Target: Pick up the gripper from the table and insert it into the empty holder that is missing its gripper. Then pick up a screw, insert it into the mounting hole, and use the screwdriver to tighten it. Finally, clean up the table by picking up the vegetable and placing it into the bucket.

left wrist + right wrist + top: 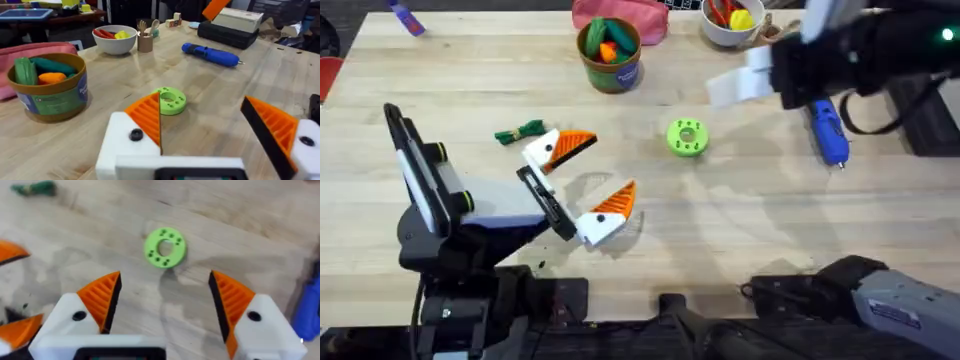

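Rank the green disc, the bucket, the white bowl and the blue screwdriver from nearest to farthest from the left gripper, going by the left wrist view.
From the left gripper, open:
1. green disc, just ahead of the fingertips.
2. bucket, off to one side, holding toy vegetables.
3. screwdriver and white bowl, both farther back on opposite sides; too close to call.

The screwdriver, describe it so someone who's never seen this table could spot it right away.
Start at the white bowl at the table's far edge, then come toward the near side and to the right. The screwdriver lies flat on the wood there, right of the green disc. It is blue, pen-shaped and metal-tipped, much bigger than the small blue-purple marker in the far left corner.
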